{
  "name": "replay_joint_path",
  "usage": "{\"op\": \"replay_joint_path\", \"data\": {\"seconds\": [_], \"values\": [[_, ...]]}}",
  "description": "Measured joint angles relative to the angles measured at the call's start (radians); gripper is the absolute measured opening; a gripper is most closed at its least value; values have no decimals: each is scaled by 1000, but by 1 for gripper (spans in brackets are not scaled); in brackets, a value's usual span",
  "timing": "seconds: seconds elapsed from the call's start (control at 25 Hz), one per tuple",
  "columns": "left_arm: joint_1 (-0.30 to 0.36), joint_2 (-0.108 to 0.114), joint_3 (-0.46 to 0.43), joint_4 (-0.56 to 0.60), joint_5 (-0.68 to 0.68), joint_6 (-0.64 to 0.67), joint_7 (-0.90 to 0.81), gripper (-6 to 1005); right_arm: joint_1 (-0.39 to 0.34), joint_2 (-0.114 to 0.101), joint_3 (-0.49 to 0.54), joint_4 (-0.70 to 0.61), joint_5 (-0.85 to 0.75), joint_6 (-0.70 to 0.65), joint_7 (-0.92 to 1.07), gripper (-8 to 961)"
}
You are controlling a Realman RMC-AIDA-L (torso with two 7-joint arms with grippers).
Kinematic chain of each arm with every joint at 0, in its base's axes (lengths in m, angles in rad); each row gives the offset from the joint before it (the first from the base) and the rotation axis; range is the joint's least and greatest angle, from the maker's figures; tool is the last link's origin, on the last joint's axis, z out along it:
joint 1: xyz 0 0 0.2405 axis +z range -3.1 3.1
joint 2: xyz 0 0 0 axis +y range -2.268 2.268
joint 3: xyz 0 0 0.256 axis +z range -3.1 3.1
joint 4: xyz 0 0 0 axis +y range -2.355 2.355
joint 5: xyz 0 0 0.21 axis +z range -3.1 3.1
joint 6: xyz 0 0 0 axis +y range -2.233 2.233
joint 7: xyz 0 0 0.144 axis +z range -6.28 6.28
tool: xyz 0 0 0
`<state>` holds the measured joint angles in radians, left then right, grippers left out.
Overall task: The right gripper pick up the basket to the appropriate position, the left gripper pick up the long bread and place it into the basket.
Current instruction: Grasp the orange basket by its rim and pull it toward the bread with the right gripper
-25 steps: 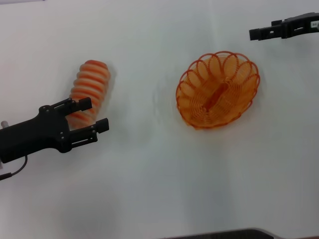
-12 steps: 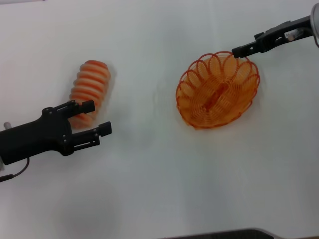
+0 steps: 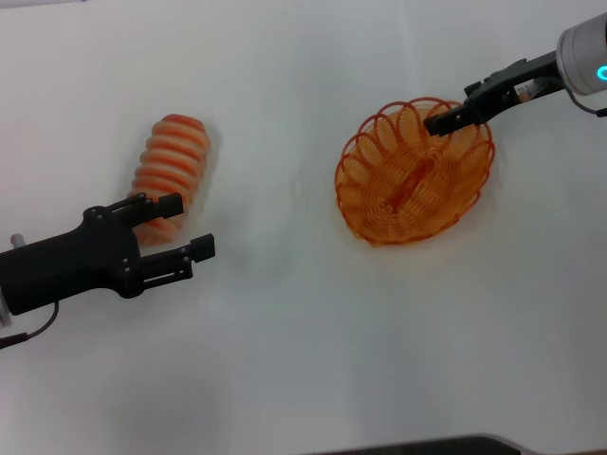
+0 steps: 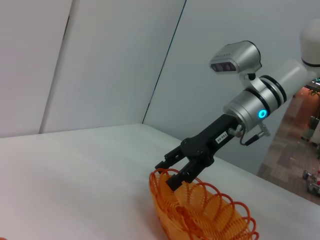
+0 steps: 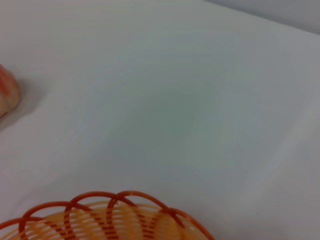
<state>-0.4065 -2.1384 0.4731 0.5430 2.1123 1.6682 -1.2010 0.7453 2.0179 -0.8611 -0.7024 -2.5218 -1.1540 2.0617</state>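
White table [image 3: 303, 332]; right gripper [image 3: 442, 120] over basket [image 3: 413, 172] rim, fingers apart; left gripper [image 3: 185, 227] fingers apart.

Bare table [image 3: 285, 313] lies between long bread [image 3: 169, 171] and basket [image 3: 413, 175] (right pincer [image 3: 438, 121] overhangs its rim).

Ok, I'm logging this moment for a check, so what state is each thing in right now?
right gripper: open, fingers over the basket's far rim, nothing gripped yet.
left gripper: open, beside the near end of the long bread, holding nothing.
basket: upright on the table, empty.
long bread: lying flat on the table, not picked up.
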Motion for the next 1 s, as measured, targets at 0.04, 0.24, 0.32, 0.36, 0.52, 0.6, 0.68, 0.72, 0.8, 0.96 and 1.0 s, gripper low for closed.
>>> {"op": "replay_joint_path", "data": {"seconds": [0.04, 0.24, 0.32, 0.36, 0.52, 0.6, 0.68, 0.72, 0.8, 0.96, 1.0], "values": [[0, 0, 0, 0, 0, 0, 0, 811, 0, 1, -7, 0, 0, 1, 0, 898], [0, 0, -1, 0, -3, -3, 0, 811, -1, 2, -29, 0, -3, 16, 1, 892], [0, 0, -1, 0, -2, -9, 0, 811, -2, 3, -34, 0, -12, 31, 6, 889], [0, 0, -1, 0, -2, -12, 0, 811, -3, 4, -35, 0, -17, 40, 9, 888], [0, 0, -1, 0, -1, -14, 0, 811, -7, 7, -36, 0, -28, 72, 12, 825], [0, 0, -1, 0, -1, -15, 2, 811, -7, 11, -37, 0, -29, 78, 11, 783], [0, 0, -1, 0, -1, -15, 6, 811, -6, 13, -38, 0, -29, 78, 7, 742], [-1, 0, -1, 0, 0, -15, 8, 811, -5, 14, -39, 0, -29, 78, 5, 721], [-1, 0, -1, -2, 0, -17, 9, 811, -2, 15, -41, 0, -29, 74, 4, 680], [-1, -1, -1, -3, 0, -26, 10, 810, 0, 18, -42, -7, -29, 64, 3, 530], [-2, -1, -1, -3, 1, -27, 11, 810, 0, 18, -42, -9, -28, 61, 3, 488]]}}
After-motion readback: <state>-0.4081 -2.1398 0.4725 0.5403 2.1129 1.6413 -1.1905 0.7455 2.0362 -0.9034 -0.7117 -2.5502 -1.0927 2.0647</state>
